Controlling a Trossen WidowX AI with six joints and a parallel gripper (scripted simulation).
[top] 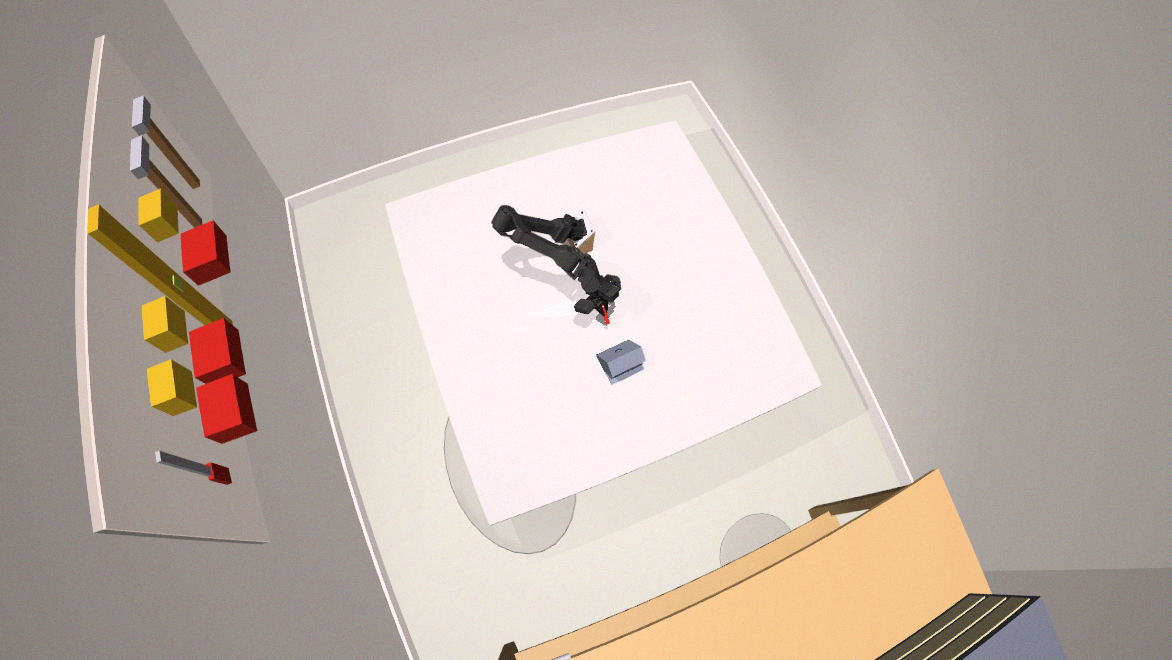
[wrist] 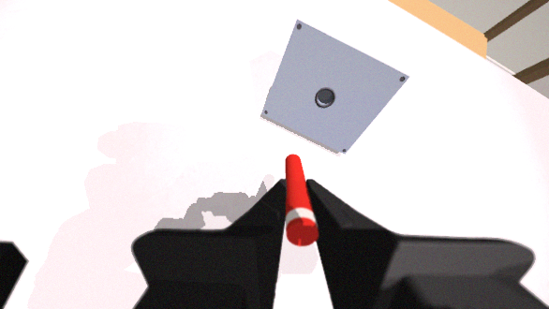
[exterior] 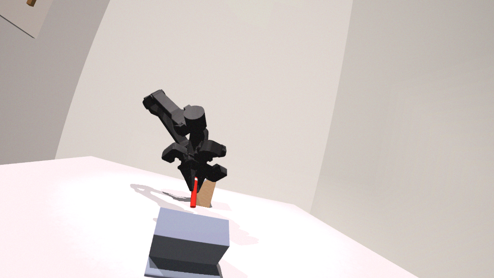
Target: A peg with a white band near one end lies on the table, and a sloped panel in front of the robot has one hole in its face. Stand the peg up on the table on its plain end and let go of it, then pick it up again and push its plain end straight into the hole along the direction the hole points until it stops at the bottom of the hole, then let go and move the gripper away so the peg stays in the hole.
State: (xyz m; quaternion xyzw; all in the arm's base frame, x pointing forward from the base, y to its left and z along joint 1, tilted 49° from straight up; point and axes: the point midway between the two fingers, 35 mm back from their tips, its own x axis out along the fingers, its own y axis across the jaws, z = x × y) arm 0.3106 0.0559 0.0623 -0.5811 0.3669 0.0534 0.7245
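The red peg (top: 606, 315) (exterior: 194, 198) (wrist: 296, 187) is between the fingertips of my gripper (exterior: 194, 189) (wrist: 295, 184), which is shut on it. Its white band is at the end nearer the wrist camera; the plain end points down and away, toward the panel's side. In the exterior view the peg leans a little and appears above the table. The blue-grey sloped panel (top: 624, 361) (exterior: 193, 226) (wrist: 300, 70) stands a short way beyond the peg. Its one round hole (top: 619, 350) (wrist: 325, 97) shows clearly in the wrist view, ahead and slightly right of the peg's plain end. The hole is hidden in the exterior view.
The white table top (top: 524, 426) (exterior: 86, 207) carries the arm and the panel. A brown block with a pale sloped top (top: 584, 242) (exterior: 206, 195) stands behind the gripper, near the arm's base. Small dark dots mark the panel's corners. A wall board (top: 123, 491) with tools hangs far off.
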